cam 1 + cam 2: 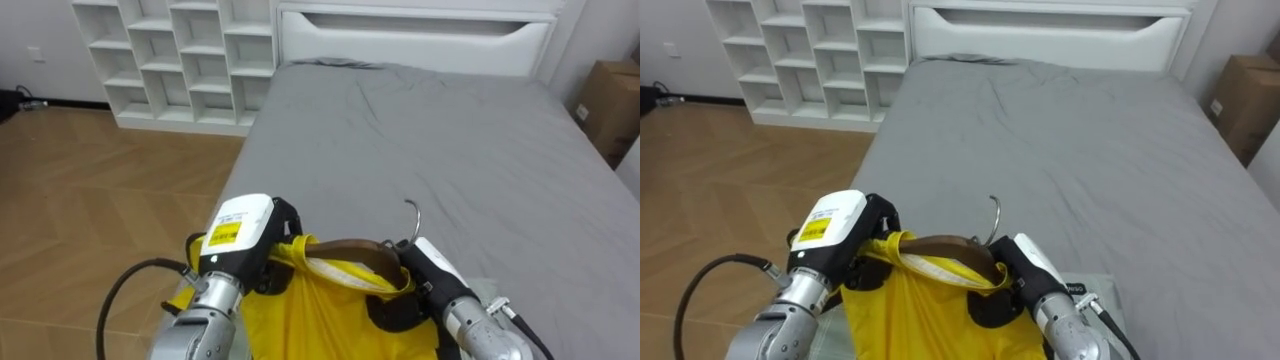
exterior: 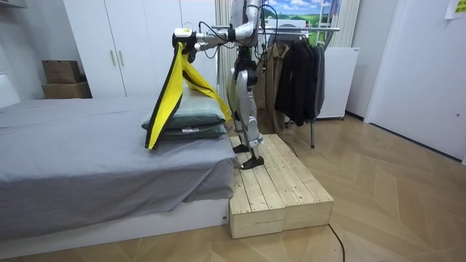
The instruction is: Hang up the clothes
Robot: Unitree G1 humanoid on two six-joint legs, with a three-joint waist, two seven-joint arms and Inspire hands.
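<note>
Garment (image 1: 330, 320), bright yellow, sits on a brown wooden hanger (image 1: 350, 250) held up between both hands over the near end of the grey bed (image 1: 450, 130). The left hand (image 1: 245, 232) has its dark fingers curled on the yellow cloth where it bunches over the hanger's left end. The right hand (image 1: 432, 268) is closed round the hanger's right end, with cloth under its fingers. The metal hook (image 1: 412, 212) rises just beside the right hand and curves toward the headboard (image 1: 415, 35). In the room view the garment hangs from the raised hands in a long fold, its lower edge reaching down in front of two grey-green pillows (image 2: 193, 120) stacked on the bed's corner; whether it touches them I cannot tell. The robot stands upright on a low wooden platform (image 2: 280, 185) set against the bed's end, facing along the bed. Behind it is a rack (image 2: 298, 69) with dark clothes on it. A white cube shelf (image 1: 170, 60) stands left of the bed, and a cardboard box (image 1: 610, 100) to its right.
</note>
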